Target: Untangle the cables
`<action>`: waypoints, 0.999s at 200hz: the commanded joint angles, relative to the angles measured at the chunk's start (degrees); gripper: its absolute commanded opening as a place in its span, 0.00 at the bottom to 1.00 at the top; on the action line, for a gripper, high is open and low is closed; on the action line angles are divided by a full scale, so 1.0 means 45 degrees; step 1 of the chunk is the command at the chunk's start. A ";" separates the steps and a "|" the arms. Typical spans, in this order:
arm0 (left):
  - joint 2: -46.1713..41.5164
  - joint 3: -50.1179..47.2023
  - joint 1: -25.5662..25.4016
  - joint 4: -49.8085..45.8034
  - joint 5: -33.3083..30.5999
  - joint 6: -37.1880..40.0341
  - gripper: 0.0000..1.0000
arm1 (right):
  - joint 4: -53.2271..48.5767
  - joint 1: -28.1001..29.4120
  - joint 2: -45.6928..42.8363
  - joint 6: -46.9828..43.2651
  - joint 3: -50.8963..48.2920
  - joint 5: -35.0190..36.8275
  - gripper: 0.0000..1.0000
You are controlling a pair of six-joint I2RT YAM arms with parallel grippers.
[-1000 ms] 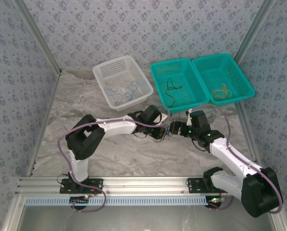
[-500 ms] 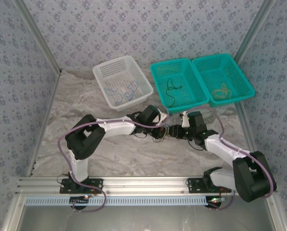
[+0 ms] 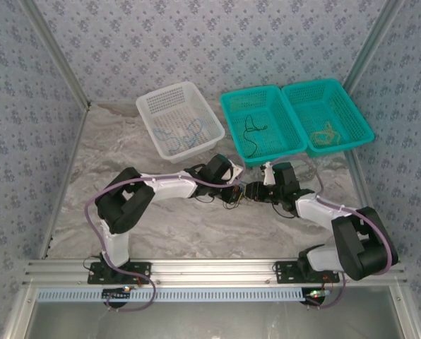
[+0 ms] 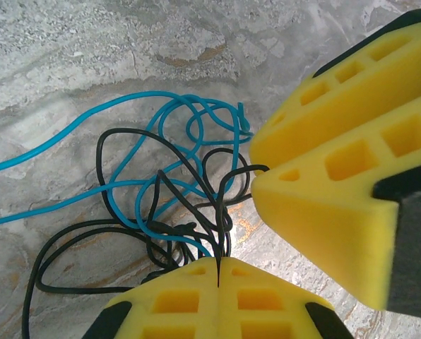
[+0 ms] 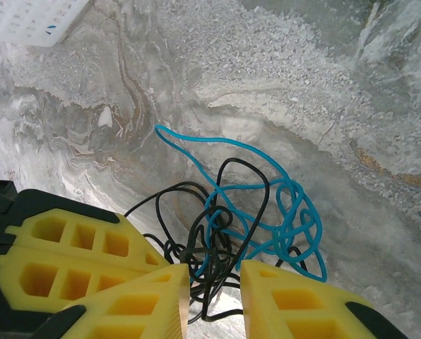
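A blue cable (image 4: pixel 126 134) and a black cable (image 4: pixel 111 233) lie tangled in one knot on the marble table, mid-table between the two grippers (image 3: pixel 244 193). My left gripper (image 4: pixel 217 263) is shut on a strand of the black cable, which runs up out of its closed fingertips. My right gripper (image 5: pixel 210 286) is open just above the table, with black cable (image 5: pixel 232 205) strands lying in the gap between its fingers. The blue cable (image 5: pixel 281 212) loops just beyond its right finger. The two grippers face each other, almost touching, left gripper (image 3: pixel 235 188) and right gripper (image 3: pixel 256 191).
At the back stand a white basket (image 3: pixel 145 106) with blue cables, a teal basket (image 3: pixel 228 99) with a black cable, and a second teal basket (image 3: pixel 359 116) with a yellow-tan cable. Patterned walls enclose the table on three sides.
My right gripper has moved left toward the left gripper and the knot, its arm folding in. The left arm has barely moved.
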 commanded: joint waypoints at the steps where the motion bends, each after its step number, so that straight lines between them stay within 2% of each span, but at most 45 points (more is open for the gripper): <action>1: -0.0343 -0.0076 0.0067 0.0273 0.0221 -0.0094 0.01 | 0.0344 -0.0075 0.0179 0.0097 -0.0032 -0.0427 0.28; 100: -0.0315 -0.0069 0.0087 0.0312 0.0338 -0.0080 0.01 | 0.0808 0.0106 0.0885 0.0031 -0.0107 -0.0531 0.26; 115: -0.0303 -0.0068 0.0087 0.0340 0.0319 -0.0101 0.01 | 0.1012 0.0120 0.0946 -0.0005 -0.0167 -0.0511 0.23; 145: -0.0368 -0.0140 0.0099 0.0370 0.0231 -0.0139 0.02 | 0.1183 0.0136 0.0524 -0.0083 -0.0381 -0.0206 0.07; 160: -0.0449 -0.0227 0.0144 0.0444 0.0222 -0.0139 0.02 | 0.1150 0.0110 0.0070 -0.0431 -0.0425 -0.0571 0.00; 200: -0.1107 -0.1231 0.0648 0.1687 0.0316 -0.0693 0.06 | 0.0099 -0.0026 -0.1551 -0.1407 -0.0043 -0.1520 0.00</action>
